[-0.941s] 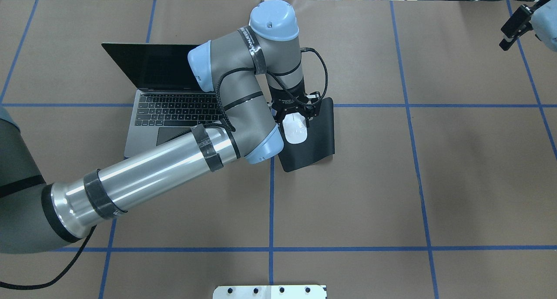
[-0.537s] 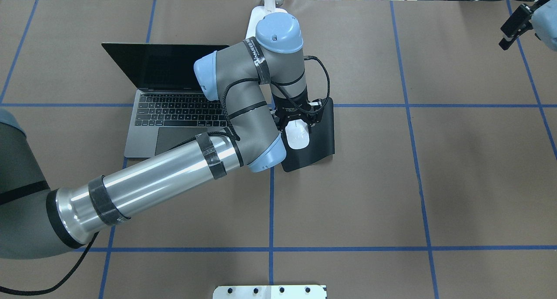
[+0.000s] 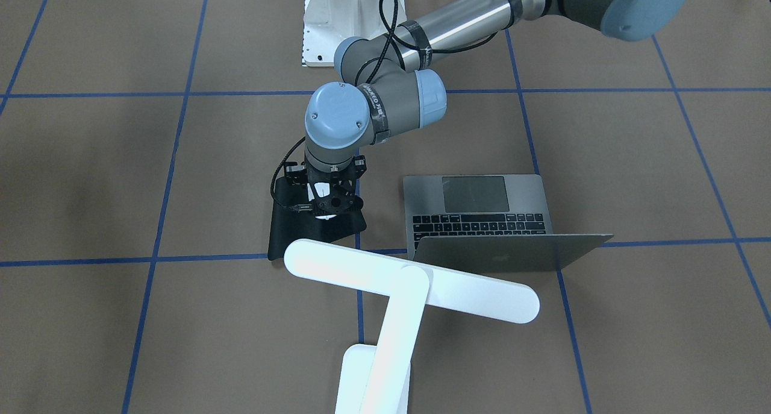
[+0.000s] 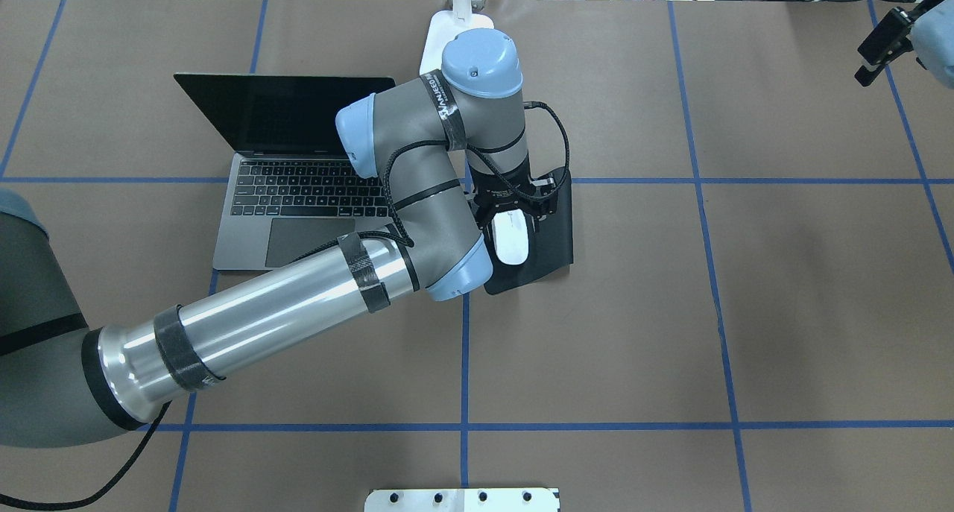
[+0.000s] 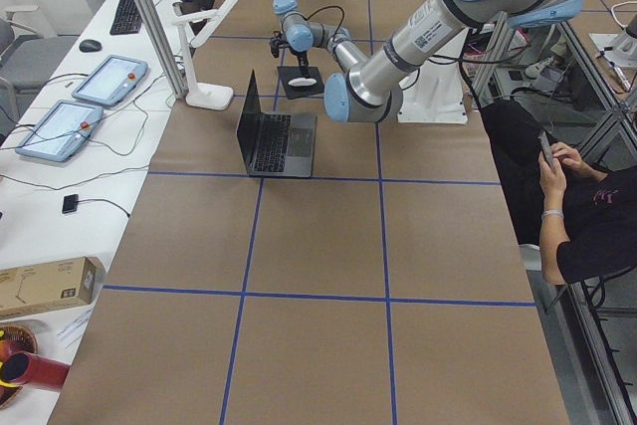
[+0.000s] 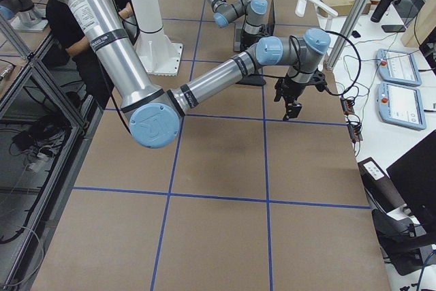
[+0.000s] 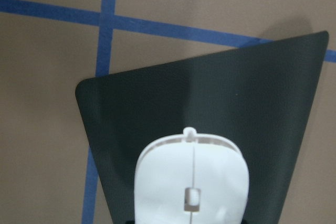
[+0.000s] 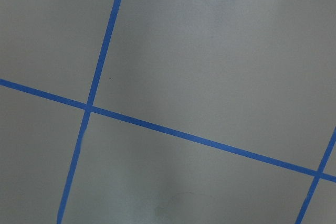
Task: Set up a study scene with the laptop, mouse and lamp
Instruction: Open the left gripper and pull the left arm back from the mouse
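The laptop (image 4: 298, 199) stands open, its screen toward the robot; its lid shows in the front-facing view (image 3: 512, 251). My left gripper (image 4: 513, 215) is opening to let go of the white mouse (image 4: 513, 242) over the black mouse pad (image 4: 551, 221), right of the laptop. In the left wrist view the mouse (image 7: 191, 182) sits low over the pad (image 7: 210, 98); I cannot tell whether it touches. The white lamp (image 3: 409, 281) stands behind the pad, its bar head above its base. My right gripper (image 6: 289, 103) hangs over bare table far to the right; it is open.
The lamp's flat base (image 4: 445, 31) is at the table's far edge. The white robot pedestal (image 3: 349, 16) stands at the near edge. Blue tape lines (image 8: 157, 127) cross the brown table. A seated person (image 5: 587, 196) is beside the table.
My left gripper has shifted a little to the right and toward the robot over the pad, carrying the mouse with it. The right arm has not moved.
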`<state>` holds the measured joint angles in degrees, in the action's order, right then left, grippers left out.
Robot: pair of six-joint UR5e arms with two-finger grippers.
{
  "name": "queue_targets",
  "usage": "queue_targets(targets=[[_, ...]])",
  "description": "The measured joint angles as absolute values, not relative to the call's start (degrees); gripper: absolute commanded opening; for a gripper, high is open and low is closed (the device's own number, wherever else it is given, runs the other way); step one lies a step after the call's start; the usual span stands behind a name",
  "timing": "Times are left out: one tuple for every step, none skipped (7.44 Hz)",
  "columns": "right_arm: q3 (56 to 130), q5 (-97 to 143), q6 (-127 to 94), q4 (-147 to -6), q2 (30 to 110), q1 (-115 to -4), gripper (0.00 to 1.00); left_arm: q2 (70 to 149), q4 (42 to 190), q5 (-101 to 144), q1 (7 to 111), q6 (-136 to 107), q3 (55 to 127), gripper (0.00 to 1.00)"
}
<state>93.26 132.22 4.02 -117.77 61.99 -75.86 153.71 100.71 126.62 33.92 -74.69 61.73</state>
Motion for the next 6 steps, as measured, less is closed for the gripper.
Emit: queue_targets(targets=[[93.4, 132.2, 4.0, -117.8, 61.9, -75.9, 1.00, 153.7, 100.7, 126.6, 33.9, -74.6, 62.1, 0.95], [93.9, 132.2, 3.9, -117.8, 61.9, -75.9, 1.00, 153.4, 100.5, 126.6, 34.0, -74.6, 63.2, 0.95], [95.3, 132.2, 3.8, -117.9, 62.2, -76.1, 1.00, 152.3, 100.1, 126.7, 34.3, -74.5, 65.8, 0.94], [98.9, 132.2, 3.7, -118.1, 64.5, -76.5, 1.00, 149.6, 98.9, 126.8, 35.2, -74.0, 70.6, 0.94], [103.0, 132.2, 3.6, -118.3, 68.4, -77.8, 1.00, 146.0, 94.4, 126.9, 36.5, -71.6, 78.0, 0.99], [106.0, 132.3, 3.7, -118.2, 72.2, -79.8, 1.00, 141.8, 85.8, 126.9, 38.2, -66.0, 87.6, 0.99]])
